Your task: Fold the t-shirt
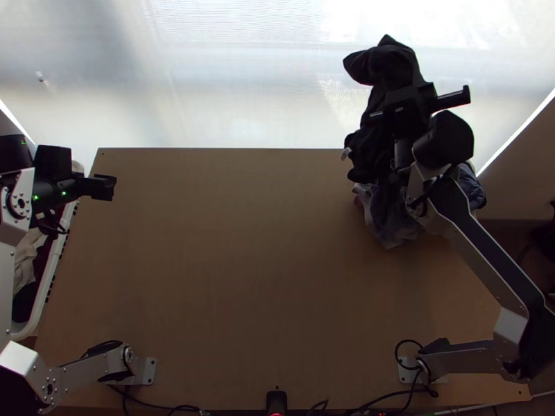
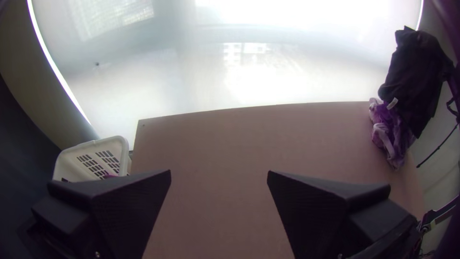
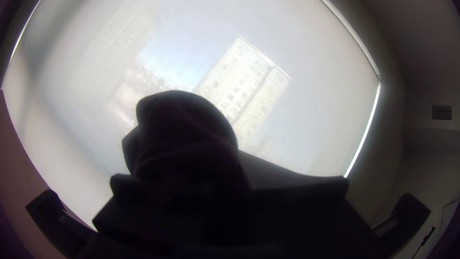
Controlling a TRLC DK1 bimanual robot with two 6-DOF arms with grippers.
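Black cloth, likely the t-shirt (image 1: 372,149), hangs bunched at the table's far right, part of it sticking up past my right gripper (image 1: 411,104). In the right wrist view, my right gripper (image 3: 237,175) is shut on the dark cloth (image 3: 184,129), which bulges over its fingers. Which part it holds cannot be told. My left gripper (image 1: 105,187) is above the far left of the table, well away from the cloth. In the left wrist view, the left gripper (image 2: 219,176) stands open and empty, with the black cloth (image 2: 414,79) far off at the right arm.
Crumpled purple-grey cloth (image 1: 394,215) lies on the table (image 1: 243,256) below the black one. A white basket (image 2: 91,146) with clothes stands beyond the left edge. Bare tabletop spans the middle. A bright blind (image 1: 243,76) hangs behind the far edge.
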